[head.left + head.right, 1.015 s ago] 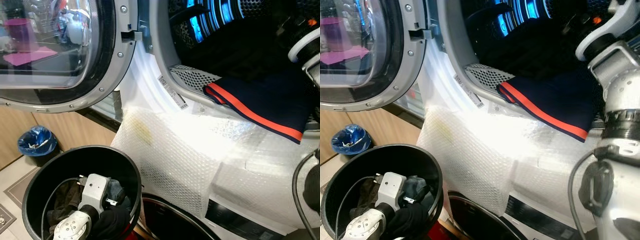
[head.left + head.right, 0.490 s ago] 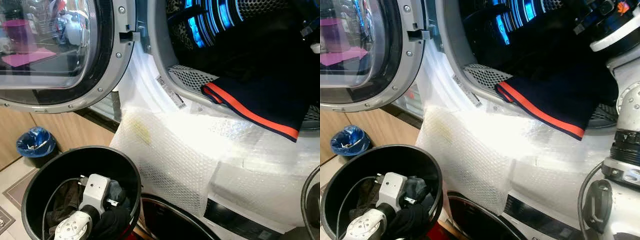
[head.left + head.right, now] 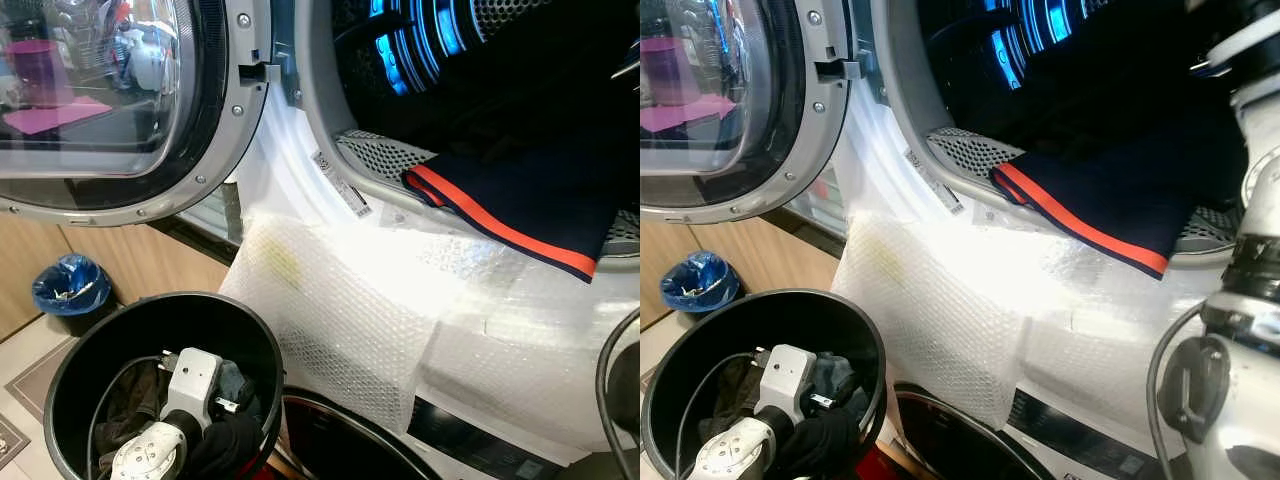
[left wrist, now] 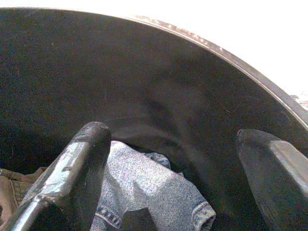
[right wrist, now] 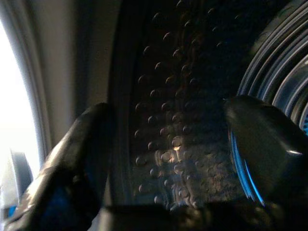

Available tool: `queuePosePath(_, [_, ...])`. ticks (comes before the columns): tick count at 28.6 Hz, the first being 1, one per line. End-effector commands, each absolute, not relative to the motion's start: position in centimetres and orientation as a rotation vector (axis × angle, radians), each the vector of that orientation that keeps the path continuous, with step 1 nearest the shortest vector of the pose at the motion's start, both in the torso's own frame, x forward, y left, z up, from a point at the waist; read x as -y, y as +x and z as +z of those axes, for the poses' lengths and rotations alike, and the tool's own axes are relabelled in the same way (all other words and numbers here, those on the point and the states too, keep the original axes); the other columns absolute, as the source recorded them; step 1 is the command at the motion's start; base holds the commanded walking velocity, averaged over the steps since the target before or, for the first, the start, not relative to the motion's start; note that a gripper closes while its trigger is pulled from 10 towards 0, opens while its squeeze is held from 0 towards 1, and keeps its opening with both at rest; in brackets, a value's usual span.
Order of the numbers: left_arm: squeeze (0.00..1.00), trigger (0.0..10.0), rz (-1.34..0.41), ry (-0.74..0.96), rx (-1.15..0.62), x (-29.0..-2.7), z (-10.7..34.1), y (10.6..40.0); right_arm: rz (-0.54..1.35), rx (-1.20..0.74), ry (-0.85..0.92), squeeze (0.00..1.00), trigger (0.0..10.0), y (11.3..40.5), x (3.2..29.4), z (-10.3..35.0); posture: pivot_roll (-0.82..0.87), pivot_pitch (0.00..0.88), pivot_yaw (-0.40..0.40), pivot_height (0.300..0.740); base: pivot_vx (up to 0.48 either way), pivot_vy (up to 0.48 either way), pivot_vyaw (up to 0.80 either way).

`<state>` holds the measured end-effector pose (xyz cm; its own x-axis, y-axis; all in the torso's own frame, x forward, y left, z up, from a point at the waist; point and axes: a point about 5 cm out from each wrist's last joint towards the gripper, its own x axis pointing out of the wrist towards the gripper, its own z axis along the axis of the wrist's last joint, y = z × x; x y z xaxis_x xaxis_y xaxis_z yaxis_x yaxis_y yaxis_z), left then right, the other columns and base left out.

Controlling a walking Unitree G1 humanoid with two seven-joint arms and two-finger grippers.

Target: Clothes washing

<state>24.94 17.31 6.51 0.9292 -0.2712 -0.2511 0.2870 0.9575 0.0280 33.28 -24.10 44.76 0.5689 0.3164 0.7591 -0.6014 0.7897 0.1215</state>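
A navy garment with a red stripe (image 3: 520,200) hangs over the lip of the open washer drum (image 3: 400,50). My right arm (image 3: 1255,190) reaches up into the drum above it. In the right wrist view my right gripper (image 5: 168,130) is open, holds nothing and faces the dimpled drum wall (image 5: 178,86). My left arm (image 3: 190,385) is down inside the black bin (image 3: 160,303). There my left gripper (image 4: 178,144) is open just above blue jeans (image 4: 144,187), with dark and brown clothes beside them.
Bubble wrap (image 3: 360,300) covers the washer front below the opening. The round glass door (image 3: 110,100) stands open to the left. A small bin with a blue bag (image 3: 72,290) sits on the floor by the wooden cabinet (image 3: 130,260).
My right arm has risen and gone deeper into the drum, leaving the navy garment draped on the lip. The left arm stays in the bin.
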Motion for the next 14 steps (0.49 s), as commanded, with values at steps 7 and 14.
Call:
queuePosePath(7, [0.0,10.0,-0.334,0.052,-0.252,-16.4,6.3,24.6,0.245,0.8,0.356,0.0,10.0,33.8,27.2,44.9,-0.01,0.089,-0.046,0.74,0.0,0.0,0.0])
queuePosePath(14, [0.0,10.0,-0.338,0.056,-0.25,-16.3,6.3,24.8,0.071,0.558,0.175,0.0,10.0,37.5,22.6,42.6,-0.02,0.091,-0.043,0.74,0.0,0.0,0.0])
